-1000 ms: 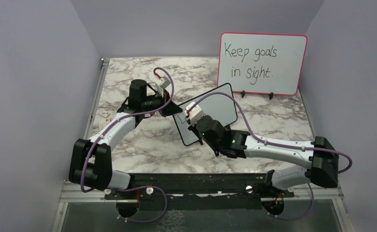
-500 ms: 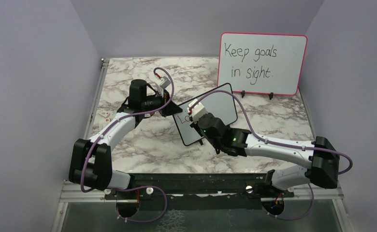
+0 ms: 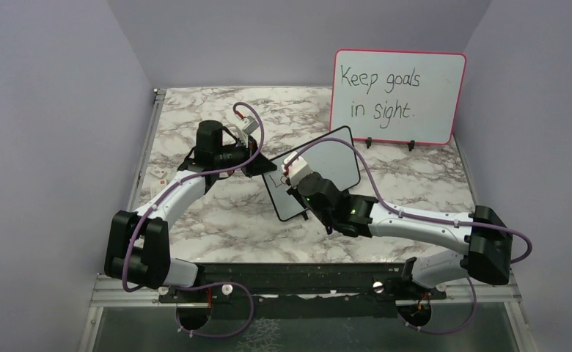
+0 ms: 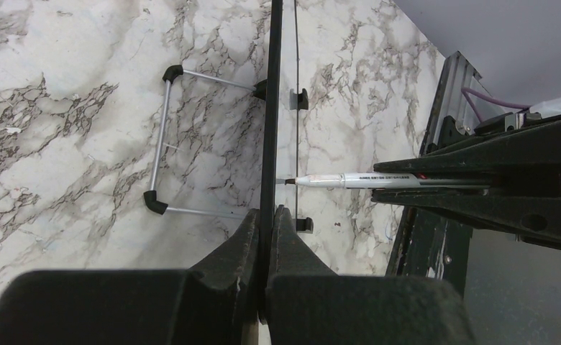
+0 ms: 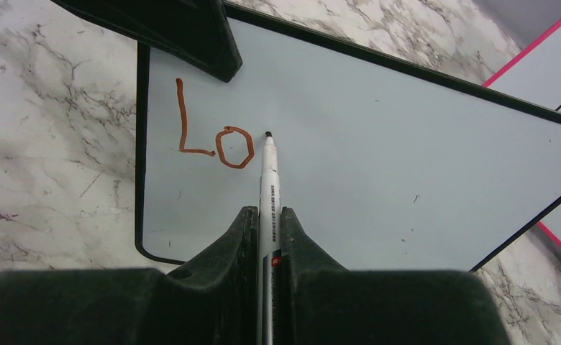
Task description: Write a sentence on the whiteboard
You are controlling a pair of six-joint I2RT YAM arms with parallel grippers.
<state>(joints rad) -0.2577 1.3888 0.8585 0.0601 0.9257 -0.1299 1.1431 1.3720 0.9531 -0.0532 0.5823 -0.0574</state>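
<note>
Reddish-brown "Lo" is starting the sentence on the whiteboard, which is standing mid-way across the table. Our left gripper is clamping its left edge, right gripper clenching the marker. Pressing hard, we are risking tilting it and smearing.

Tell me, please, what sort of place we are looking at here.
Most likely a robotics lab cell: plain lavender walls close in a marble-patterned table, and a left arm and a right arm are bolted to a rail at its near edge.
</note>
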